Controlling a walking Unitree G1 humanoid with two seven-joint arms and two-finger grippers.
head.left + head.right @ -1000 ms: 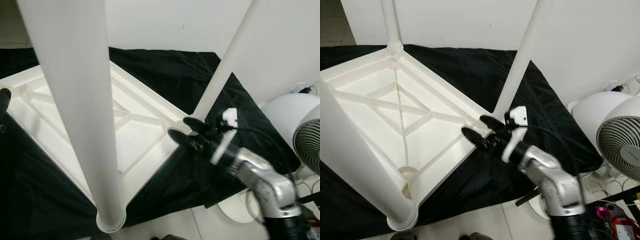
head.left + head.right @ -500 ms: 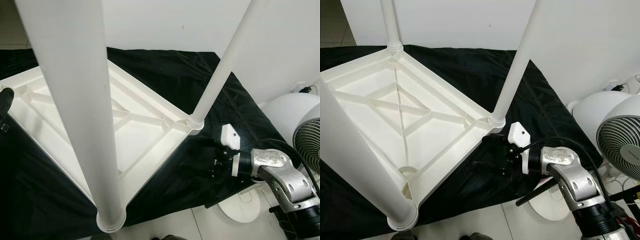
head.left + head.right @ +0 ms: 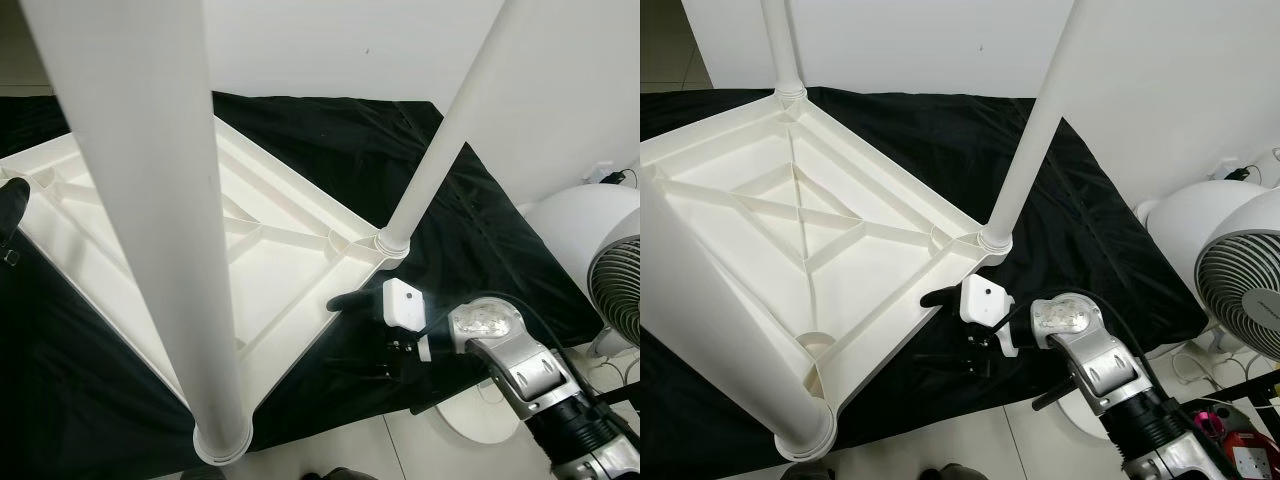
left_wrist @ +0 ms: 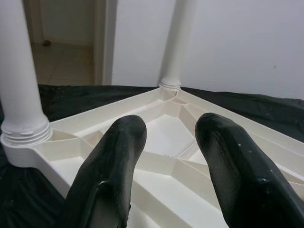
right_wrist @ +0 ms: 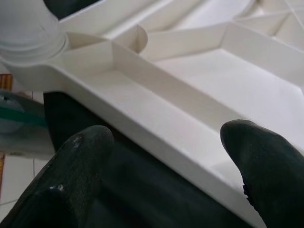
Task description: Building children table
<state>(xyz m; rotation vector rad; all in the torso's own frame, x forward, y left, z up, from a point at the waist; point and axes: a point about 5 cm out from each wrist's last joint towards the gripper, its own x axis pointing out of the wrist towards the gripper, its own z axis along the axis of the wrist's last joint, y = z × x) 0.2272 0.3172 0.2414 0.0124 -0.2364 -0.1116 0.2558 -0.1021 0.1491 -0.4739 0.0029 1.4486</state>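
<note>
— Looking at the white table top (image 3: 760, 215), it lies upside down on the black cloth (image 3: 1080, 230), ribs facing up, with four legs already standing in their corner sockets. The near leg (image 3: 150, 200) rises closest to us.

— And the fourth corner?

— The socket (image 3: 816, 343) beside the near leg has its leg in place too.

— What's the right gripper (image 5: 161, 156) doing?

— Its fingers are spread, holding nothing, straddling the tabletop's rim just beside the right-hand leg (image 3: 1025, 140). I'd guess it means to grab that edge, perhaps to flip the table.

— The left gripper (image 4: 166, 142)?

— Parted and empty too, hovering at the far left edge. Next it needs a firm grip on the rim.
</note>
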